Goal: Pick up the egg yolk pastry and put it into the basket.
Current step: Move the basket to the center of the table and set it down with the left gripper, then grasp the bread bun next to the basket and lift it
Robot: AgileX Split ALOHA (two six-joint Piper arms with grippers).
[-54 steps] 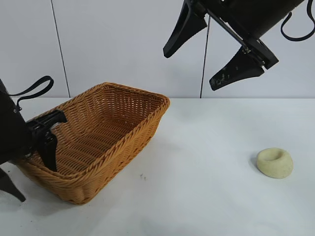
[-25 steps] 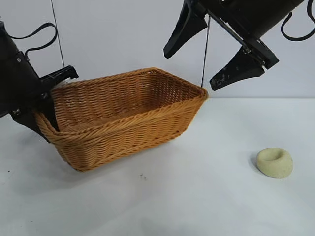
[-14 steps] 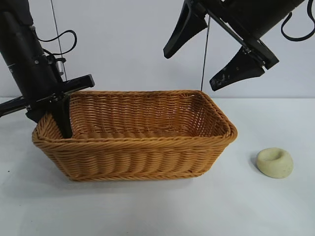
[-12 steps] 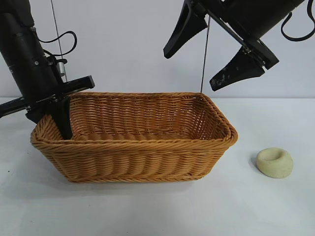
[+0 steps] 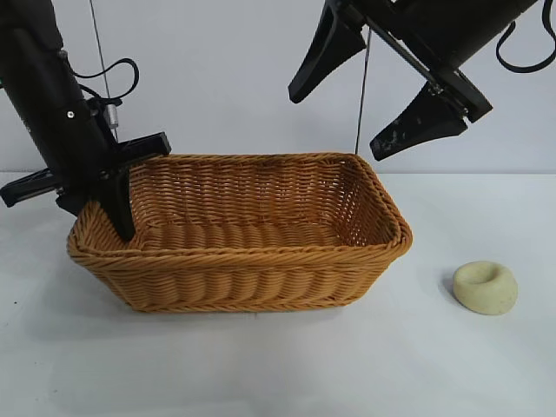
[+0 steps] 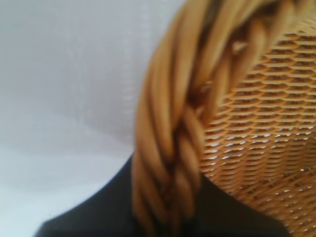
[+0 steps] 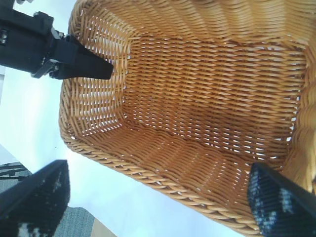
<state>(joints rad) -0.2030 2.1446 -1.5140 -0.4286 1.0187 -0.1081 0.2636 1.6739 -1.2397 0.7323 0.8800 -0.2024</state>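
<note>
one egg yolk pastry [image 5: 485,287] sits on the white table [image 5: 287,365], apart from the basket's [image 5: 239,276] right end. the left gripper [image 5: 111,208] pinches the basket's left rim. the right gripper [image 5: 360,91] hangs above, fingers spread wide, holding nothing.

Gripped at its left end by the left gripper [image 5: 111,201], the basket [image 5: 261,274] has swung round lengthwise.
</note>
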